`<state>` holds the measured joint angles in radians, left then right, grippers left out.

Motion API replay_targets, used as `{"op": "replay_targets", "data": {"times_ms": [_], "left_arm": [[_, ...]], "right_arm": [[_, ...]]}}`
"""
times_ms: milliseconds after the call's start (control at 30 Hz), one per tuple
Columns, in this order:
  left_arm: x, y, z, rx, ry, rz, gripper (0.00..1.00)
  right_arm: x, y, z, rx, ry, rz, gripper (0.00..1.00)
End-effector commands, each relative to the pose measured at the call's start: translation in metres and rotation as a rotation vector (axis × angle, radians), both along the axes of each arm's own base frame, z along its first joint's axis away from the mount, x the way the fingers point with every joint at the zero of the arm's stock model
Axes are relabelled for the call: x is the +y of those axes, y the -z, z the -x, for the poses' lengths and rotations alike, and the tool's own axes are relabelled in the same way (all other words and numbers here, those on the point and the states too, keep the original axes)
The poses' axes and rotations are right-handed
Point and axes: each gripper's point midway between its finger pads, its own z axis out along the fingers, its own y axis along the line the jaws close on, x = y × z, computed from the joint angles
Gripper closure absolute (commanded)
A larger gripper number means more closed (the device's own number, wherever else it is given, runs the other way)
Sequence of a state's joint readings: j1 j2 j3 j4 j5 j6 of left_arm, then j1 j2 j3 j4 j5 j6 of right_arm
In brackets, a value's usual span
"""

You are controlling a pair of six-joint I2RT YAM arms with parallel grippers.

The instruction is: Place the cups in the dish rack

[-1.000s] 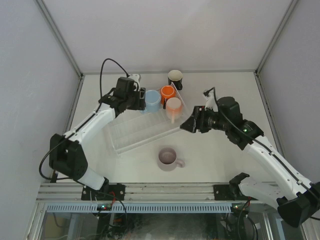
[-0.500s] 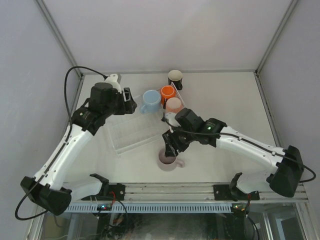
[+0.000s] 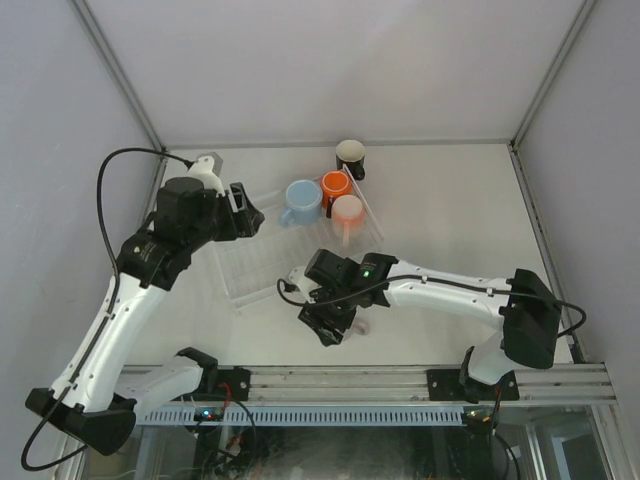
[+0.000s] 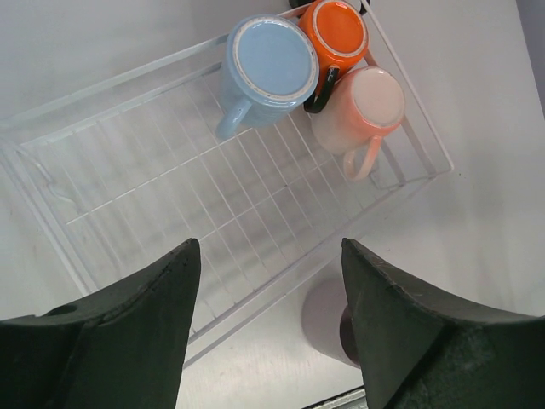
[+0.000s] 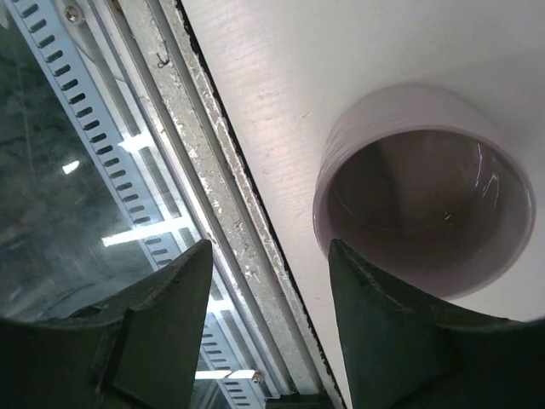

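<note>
From my screen the biggest thing is the flat white table point(image 3: 450, 200), walled in by pale panels on three sides. The white-and-black left arm point(image 3: 130, 300) rises from its base and reaches toward the far left. The right arm point(image 3: 440, 290) stretches leftward, low across the near part of the table.

The clear ribbed plastic dish rack point(image 3: 260, 265) lies slantwise on the table left of centre, and the left wrist camera looks into it point(image 4: 170, 196) at a slant. Most of its slots are bare. Three cups crowd its far right end, and they seem to stand base-up: the light blue ceramic mug point(image 4: 268, 68), the orange ceramic mug point(image 4: 336, 34) just beside it, and the peach-pink ceramic mug point(image 4: 362, 106) nearer the rack's end wall.

The black ceramic mug with a cream inside point(image 3: 351, 155) stands upright on the table just beyond the rack's far corner, outside it. The pale lilac-pink ceramic mug point(image 5: 426, 221) stands upright on the table between the rack and the near metal rail point(image 3: 350, 378). In the overhead view it is mostly hidden under the right wrist.

My left gripper point(image 4: 268, 256) hovers above the rack with its jaws spread wide, gripping nothing. My right gripper point(image 5: 268, 256) hangs low at the lilac mug, jaws parted. One finger point(image 5: 383, 332) overlaps the mug's rim, and I cannot tell whether it touches
</note>
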<state>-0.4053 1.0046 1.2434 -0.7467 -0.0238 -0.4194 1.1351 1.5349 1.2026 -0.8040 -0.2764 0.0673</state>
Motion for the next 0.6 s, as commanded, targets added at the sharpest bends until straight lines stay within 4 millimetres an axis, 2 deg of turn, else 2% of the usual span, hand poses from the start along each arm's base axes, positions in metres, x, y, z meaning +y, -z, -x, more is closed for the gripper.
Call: {"op": "replay_targets", "data": {"times_ms": [0,233,567], "left_arm": [[0.01,-0.009,0.004,-0.026,-0.041,0.017,0.28],[0.023,-0.02,0.01,-0.05,-0.077,0.023,0.27],[0.033,-0.033,0.015,-0.051,-0.107,0.043,0.27]], "right_arm": [[0.011,-0.006,-0.009,-0.087,-0.06,-0.012,0.43],[0.025,0.0,-0.021,-0.126,-0.046,-0.035,0.44],[0.029,0.029,-0.022,-0.088,-0.057,0.02,0.44]]}}
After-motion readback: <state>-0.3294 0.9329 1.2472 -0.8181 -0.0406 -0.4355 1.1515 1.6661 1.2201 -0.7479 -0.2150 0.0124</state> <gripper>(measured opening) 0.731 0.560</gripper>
